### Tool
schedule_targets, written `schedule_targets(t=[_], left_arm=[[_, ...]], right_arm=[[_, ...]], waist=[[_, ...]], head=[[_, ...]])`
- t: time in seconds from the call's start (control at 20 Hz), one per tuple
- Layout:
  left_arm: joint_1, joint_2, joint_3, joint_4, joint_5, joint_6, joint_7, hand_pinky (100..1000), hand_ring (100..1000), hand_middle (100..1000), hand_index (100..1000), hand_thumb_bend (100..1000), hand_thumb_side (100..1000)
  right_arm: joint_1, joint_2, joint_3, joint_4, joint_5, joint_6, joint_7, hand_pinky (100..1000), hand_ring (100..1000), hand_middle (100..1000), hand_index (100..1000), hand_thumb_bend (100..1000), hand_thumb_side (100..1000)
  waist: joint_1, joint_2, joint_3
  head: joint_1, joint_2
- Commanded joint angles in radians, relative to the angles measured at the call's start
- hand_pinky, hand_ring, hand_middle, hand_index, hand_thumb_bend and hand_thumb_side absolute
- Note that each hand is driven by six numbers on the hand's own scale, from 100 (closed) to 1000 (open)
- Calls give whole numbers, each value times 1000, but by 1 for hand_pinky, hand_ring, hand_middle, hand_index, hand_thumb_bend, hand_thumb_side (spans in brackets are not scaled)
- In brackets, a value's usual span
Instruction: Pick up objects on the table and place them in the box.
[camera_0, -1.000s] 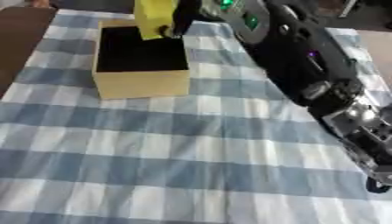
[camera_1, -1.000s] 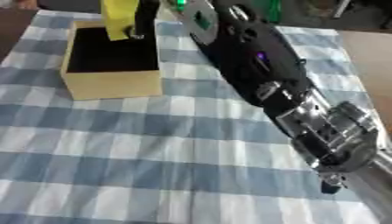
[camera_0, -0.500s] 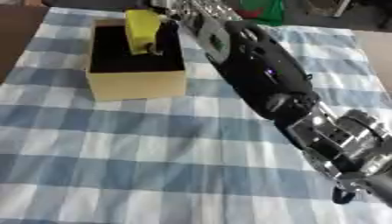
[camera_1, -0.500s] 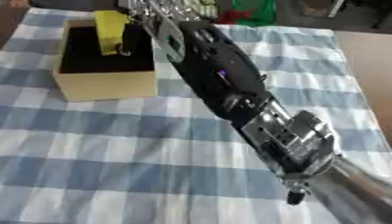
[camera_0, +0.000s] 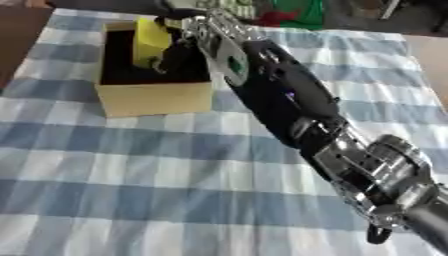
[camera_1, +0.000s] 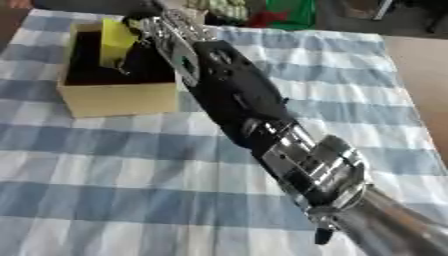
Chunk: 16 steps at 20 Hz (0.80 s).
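My right hand (camera_0: 188, 37) reaches over the box (camera_0: 153, 97) — fingers curled round a yellow object (camera_0: 150, 41) inside its dark hollow.

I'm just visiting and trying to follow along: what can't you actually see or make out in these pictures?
- The right hand over the tan cardboard box: both views are blurred, so how its fingers meet the yellow object is unclear.
- What the yellow object is: too blurred.
- The box's black inside: the arm covers its right part.
- The left hand: in neither view.
- The green and red things at the far edge: cut off.
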Motion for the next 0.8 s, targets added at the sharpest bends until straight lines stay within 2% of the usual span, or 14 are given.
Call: schedule_targets(t=[0.05, 0.25, 0.45, 0.55, 0.8], left_arm=[[-9, 12, 5, -14, 5, 0, -1, 947, 702, 520, 724, 100, 263], [-9, 12, 5, -14, 5, 1, -2, 946, 702, 520, 725, 100, 262], [-11, 12, 4, -14, 5, 0, -3, 946, 702, 520, 725, 100, 259], [-12, 12, 4, -14, 5, -1, -5, 945, 701, 519, 725, 100, 259], [-13, 11, 4, -14, 5, -1, -5, 946, 701, 520, 724, 100, 262]], right_arm=[[-31, -15, -17, -18, 20, -15, -6, 1000, 1000, 935, 1000, 299, 533], [-34, -18, -31, -11, 66, -18, -34, 1000, 1000, 928, 1000, 330, 513], [-35, -15, -42, 2, 85, -32, -28, 1000, 1000, 964, 1000, 319, 544], [-37, -16, -46, 0, 83, -42, -19, 1000, 1000, 949, 1000, 339, 500], [-40, -23, -57, -35, 41, -44, -10, 1000, 1000, 929, 1000, 262, 486]], waist=[[8, -21, 0], [9, -21, 0], [8, -20, 1], [8, -20, 1], [10, -23, -6]], head=[[5, -8], [8, -10], [9, -12], [10, -13], [15, -11]])
